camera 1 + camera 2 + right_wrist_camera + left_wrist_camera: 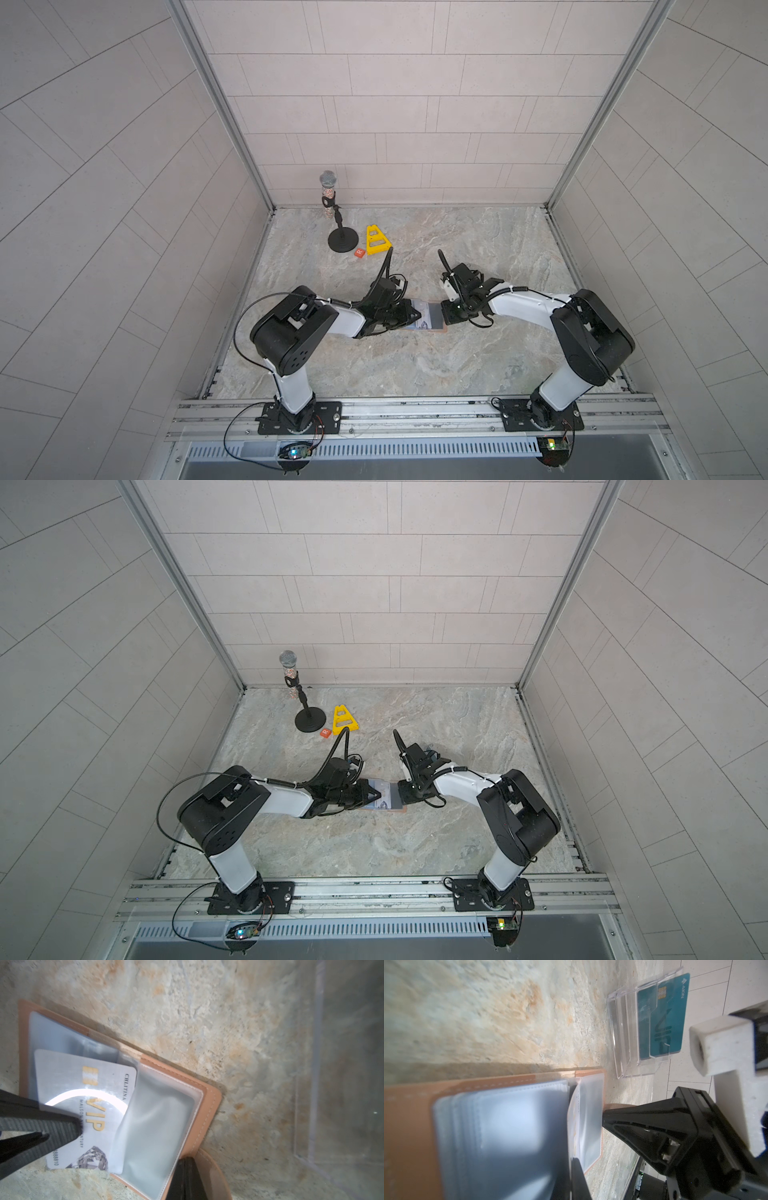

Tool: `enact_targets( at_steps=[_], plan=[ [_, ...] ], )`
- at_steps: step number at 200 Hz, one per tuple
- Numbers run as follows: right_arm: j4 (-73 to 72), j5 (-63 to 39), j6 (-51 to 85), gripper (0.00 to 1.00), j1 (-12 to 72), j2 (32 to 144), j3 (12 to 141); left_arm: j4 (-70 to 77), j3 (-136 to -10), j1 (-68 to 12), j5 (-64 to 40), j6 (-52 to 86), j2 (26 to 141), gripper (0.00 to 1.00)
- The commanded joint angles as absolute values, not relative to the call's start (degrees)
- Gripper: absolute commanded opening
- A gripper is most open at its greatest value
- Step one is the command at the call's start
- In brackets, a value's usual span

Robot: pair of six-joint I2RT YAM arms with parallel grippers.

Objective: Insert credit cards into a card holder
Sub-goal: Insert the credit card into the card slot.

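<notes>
The tan card holder lies open on the marble table, its clear sleeves facing up. In both top views it sits between the two grippers, a tan edge showing. A pale credit card marked VIP sits partly inside a sleeve. My left gripper is shut on the card's outer end. My right gripper is shut, tips resting on the holder's edge next to the strap tab. A teal credit card stands in a clear plastic stand.
A microphone on a round black stand, a yellow triangular frame and a small orange tile stand at the back left of the table. The clear stand is close beyond the holder on the right arm's side.
</notes>
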State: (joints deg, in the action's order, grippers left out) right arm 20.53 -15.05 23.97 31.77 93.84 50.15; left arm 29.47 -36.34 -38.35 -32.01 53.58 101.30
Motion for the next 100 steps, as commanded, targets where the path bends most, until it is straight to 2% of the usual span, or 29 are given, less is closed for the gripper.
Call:
enact_targets(
  at_steps=[1,100],
  plan=[
    [21.0,-14.3,23.4,0.05,32.7,96.8,49.5,23.9,-35.4,-39.1,-32.3,52.4,102.9,0.00],
    [21.8,-13.8,23.1,0.05,32.7,96.9,50.1,14.7,-36.6,-39.2,-31.1,48.4,101.6,0.00]
  ],
)
